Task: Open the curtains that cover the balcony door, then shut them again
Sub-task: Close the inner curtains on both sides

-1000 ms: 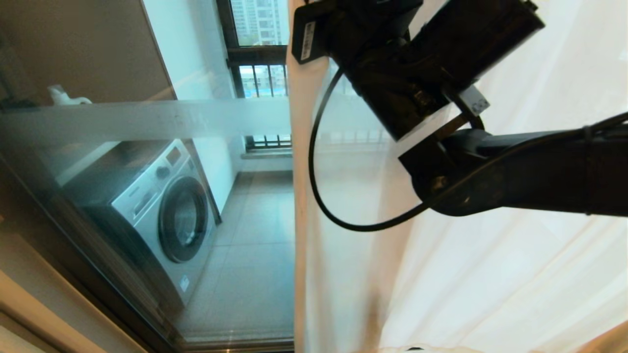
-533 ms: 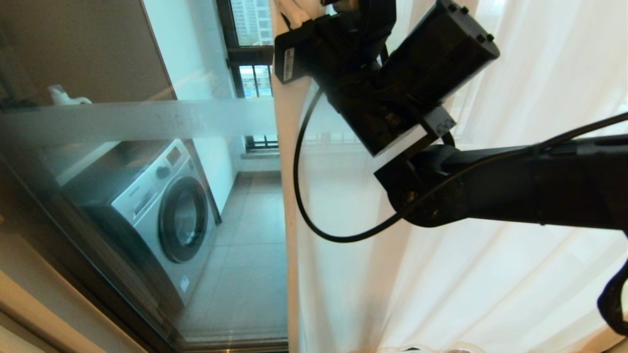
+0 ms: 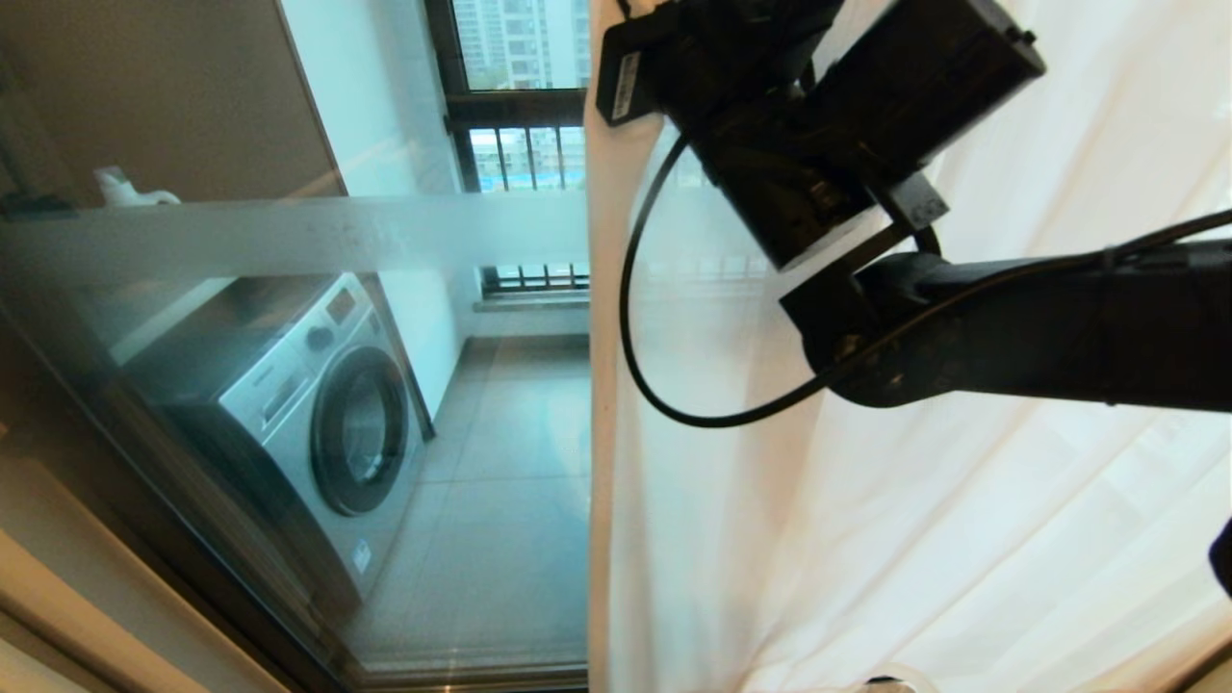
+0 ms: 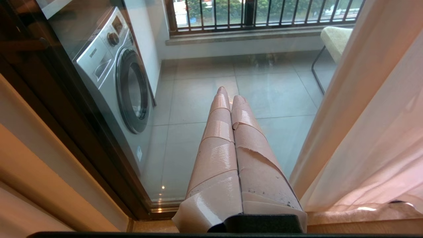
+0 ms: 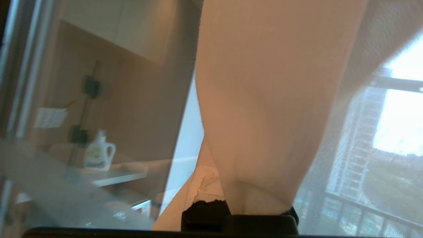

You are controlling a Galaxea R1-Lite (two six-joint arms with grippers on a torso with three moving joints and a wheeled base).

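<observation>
Since a second ago the curtains' leading edge has swung toward the left of the head view and back again, ending slightly right of where it began, and the right arm's wrist has gone with it.

Now the right tool (image 5: 238,211) sits at the top centre of the head view, its taped fingers (image 5: 205,185) pressed together on a gathered fold of the curtains (image 3: 866,539); in the right wrist view the sheer cloth drapes straight out from between them. The fabric fills the right half of the head view, its free edge running top to bottom near the middle. Left of that edge the balcony door (image 3: 289,236) stands uncovered, its frosted band crossing the glass, with a washing machine (image 3: 318,414) behind.

The left tool (image 4: 231,132) hangs low, fingers pressed together on nothing, pointing at the floor by the glass.

Judging by this, the coming move turns on the sideways line: bare glass lies left of the held edge, bunched cloth right, and the right arm is plainly the nearer.
</observation>
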